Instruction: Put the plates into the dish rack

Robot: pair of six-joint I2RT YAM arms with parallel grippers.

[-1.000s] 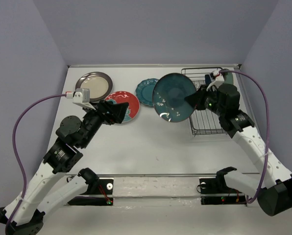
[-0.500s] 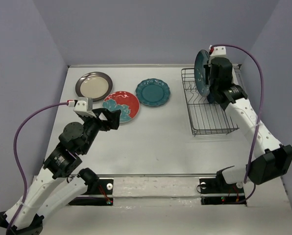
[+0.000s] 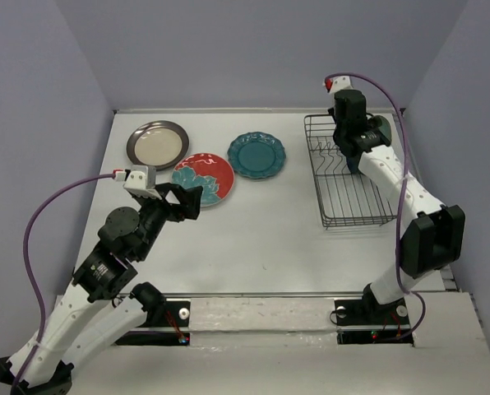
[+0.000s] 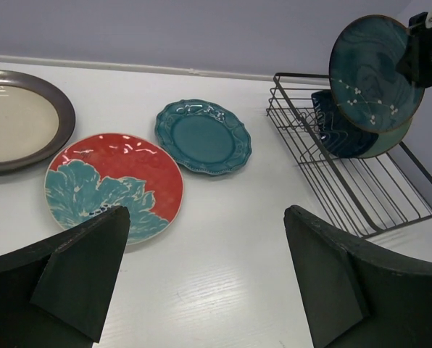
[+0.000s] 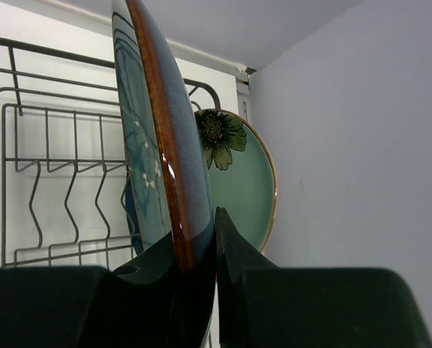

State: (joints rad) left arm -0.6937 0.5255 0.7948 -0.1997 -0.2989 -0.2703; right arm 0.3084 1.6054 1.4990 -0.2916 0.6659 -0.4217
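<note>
White worktop (image 3: 261,239) lies bare from the arm bases to the dish rack (image 4: 303,75). The left end effector (image 4: 205,275) gapes empty just short of the red floral plate (image 4: 114,185). Farther back, the right end effector (image 5: 194,254) clamps the dark teal plate (image 5: 154,130) upright over the rack.

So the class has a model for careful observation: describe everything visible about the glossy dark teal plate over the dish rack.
The dark teal plate is round, glossy and ceramic-looking, with pale speckled sprigs on its face and a brown rim. It stands on edge, its rim pinched in the shut right pincer, over the far end of the dish rack, beside the mint flower plate. Whether it touches the wires cannot be told.
</note>
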